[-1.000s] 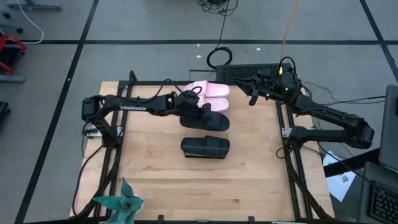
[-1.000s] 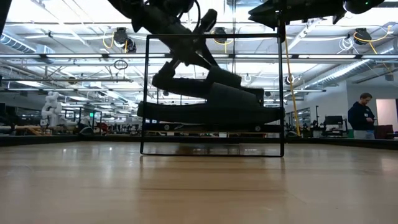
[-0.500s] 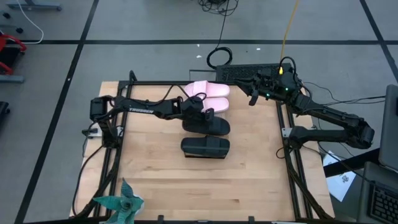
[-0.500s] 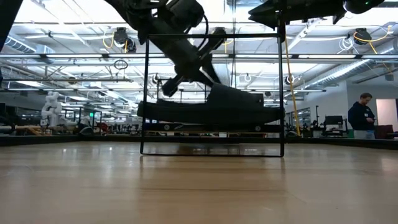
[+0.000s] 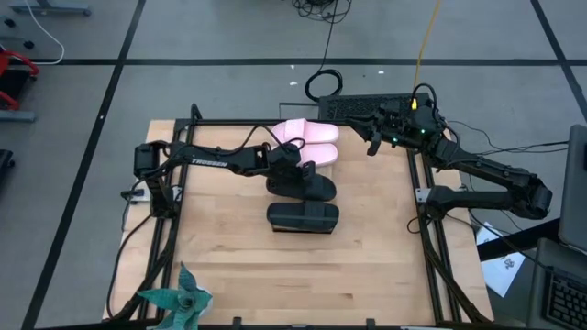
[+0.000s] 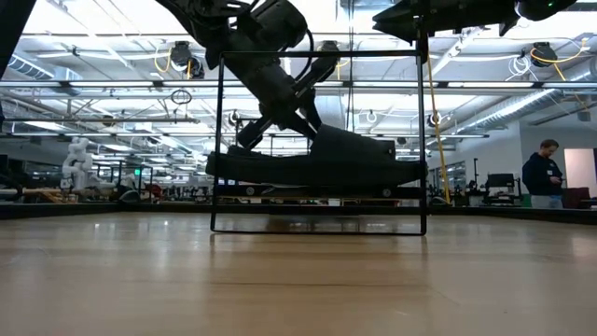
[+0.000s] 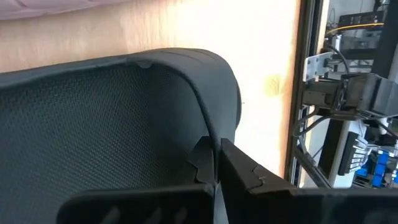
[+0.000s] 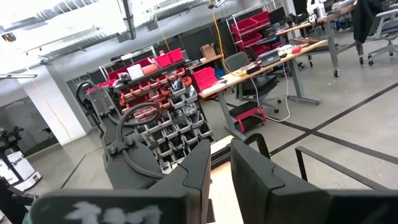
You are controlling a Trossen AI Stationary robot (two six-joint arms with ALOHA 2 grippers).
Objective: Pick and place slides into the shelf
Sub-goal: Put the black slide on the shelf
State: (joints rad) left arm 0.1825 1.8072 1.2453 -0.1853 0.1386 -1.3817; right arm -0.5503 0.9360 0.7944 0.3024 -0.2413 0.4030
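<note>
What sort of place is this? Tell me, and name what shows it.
Probably a robotics lab or workshop: red parts bins on racks, workbenches with gear, open ceiling pipes, and another robot across the room.

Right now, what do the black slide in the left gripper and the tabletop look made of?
The black slide looks like matte foam or rubber: its footbed shows a fine woven-looking texture and no shine. The left gripper is shut on its edge. The tabletop looks like pale wood, with plank seams.
</note>
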